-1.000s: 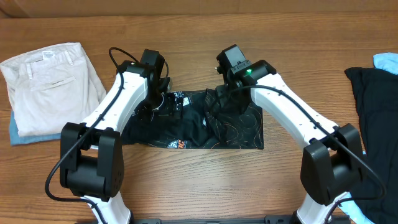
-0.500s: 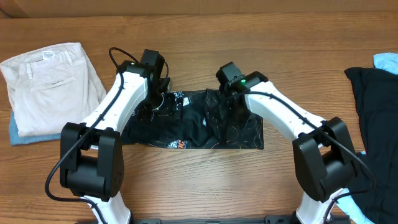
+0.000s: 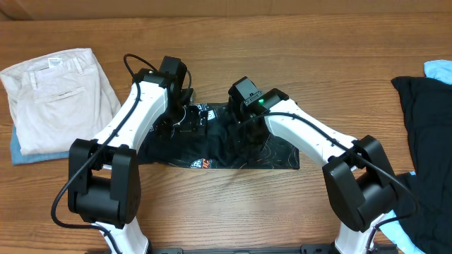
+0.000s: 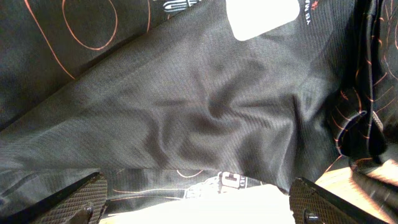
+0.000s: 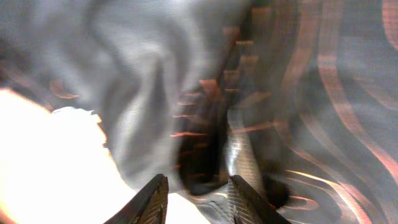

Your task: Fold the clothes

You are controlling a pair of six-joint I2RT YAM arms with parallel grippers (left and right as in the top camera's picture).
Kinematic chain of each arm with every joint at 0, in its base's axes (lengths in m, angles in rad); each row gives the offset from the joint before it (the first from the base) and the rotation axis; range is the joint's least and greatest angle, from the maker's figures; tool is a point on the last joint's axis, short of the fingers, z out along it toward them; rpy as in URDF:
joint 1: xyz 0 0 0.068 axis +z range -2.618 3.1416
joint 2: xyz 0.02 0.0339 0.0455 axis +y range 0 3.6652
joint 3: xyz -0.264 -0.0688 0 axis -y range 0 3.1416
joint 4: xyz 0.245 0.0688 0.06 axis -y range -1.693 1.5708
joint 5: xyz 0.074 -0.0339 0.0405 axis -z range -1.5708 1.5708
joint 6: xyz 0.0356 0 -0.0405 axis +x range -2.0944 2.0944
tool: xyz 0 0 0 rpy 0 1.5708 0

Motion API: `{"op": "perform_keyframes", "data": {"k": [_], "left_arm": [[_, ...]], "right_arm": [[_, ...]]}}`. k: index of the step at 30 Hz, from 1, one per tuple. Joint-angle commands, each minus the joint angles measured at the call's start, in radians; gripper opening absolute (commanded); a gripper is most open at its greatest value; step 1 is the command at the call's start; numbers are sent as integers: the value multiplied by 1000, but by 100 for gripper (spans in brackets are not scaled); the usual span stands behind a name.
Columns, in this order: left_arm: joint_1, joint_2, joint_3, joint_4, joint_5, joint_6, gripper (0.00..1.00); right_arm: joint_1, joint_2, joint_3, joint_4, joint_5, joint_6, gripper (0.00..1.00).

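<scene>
The black sports top (image 3: 277,152) with fine orange wavy lines lies crumpled in the middle of the table between both arms. My left gripper (image 3: 186,120) hovers low over its upper left part with its jaws wide open and nothing between them (image 4: 199,202); the black mesh cloth (image 4: 199,106) fills that view. My right gripper (image 3: 244,117) is over the middle of the top, and in the right wrist view its jaws (image 5: 199,196) are part open around a raised fold of the cloth (image 5: 323,93). That view is blurred.
Folded beige trousers (image 3: 56,95) lie at the far left on a blue cloth (image 3: 17,152). A plain black garment (image 3: 424,134) and a light blue item (image 3: 439,70) lie at the right edge of the wooden table (image 3: 233,212).
My right gripper has moved left and a little nearer across the top. My left arm has not moved.
</scene>
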Motion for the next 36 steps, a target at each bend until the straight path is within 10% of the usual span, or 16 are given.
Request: {"op": "perform_keyframes", "data": {"k": [1, 36], "left_arm": [[-6, -20, 14, -2, 11, 6, 96], [136, -21, 14, -31, -72, -53, 100]], "right_arm": [[8, 5, -5, 16, -157, -37, 35], [-286, -218, 100, -253, 194, 20, 38]]}}
